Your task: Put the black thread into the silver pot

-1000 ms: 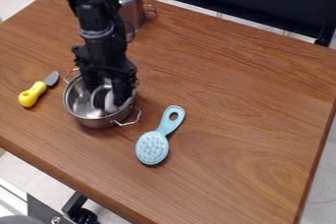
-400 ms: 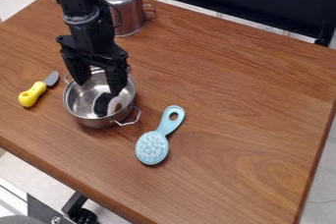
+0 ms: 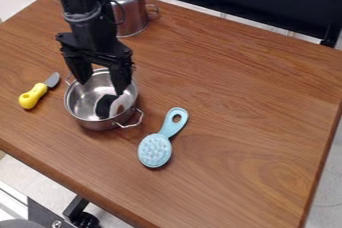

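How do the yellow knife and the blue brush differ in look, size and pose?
The knife has a yellow handle and a gray blade; the brush is light blue all over.
The knife is the smaller; the brush is longer and wider.
The knife's handle end points toward the near-left edge, while the brush's handle end points away from it.
Both lie flat on the table.

No text, label, brand, number or sign can be read.
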Tool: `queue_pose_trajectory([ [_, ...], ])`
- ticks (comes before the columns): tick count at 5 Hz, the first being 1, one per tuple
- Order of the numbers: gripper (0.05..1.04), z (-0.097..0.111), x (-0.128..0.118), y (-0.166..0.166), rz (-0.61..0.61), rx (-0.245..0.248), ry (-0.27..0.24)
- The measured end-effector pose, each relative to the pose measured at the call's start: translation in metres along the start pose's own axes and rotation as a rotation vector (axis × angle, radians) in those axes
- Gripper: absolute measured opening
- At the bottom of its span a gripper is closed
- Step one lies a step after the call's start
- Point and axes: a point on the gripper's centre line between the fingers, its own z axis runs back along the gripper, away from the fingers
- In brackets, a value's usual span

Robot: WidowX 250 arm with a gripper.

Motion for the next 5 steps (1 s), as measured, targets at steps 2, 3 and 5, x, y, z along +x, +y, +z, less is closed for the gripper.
queue_pose_trajectory([
  [2,0.999,0.013,0.054,-0.028,0.155,0.006,-0.05],
  [3,0.999,0.007,0.073,-0.023,0.21,0.04,-0.088],
  [5,0.999,-0.012,0.099,0.003,0.26,0.083,-0.095],
])
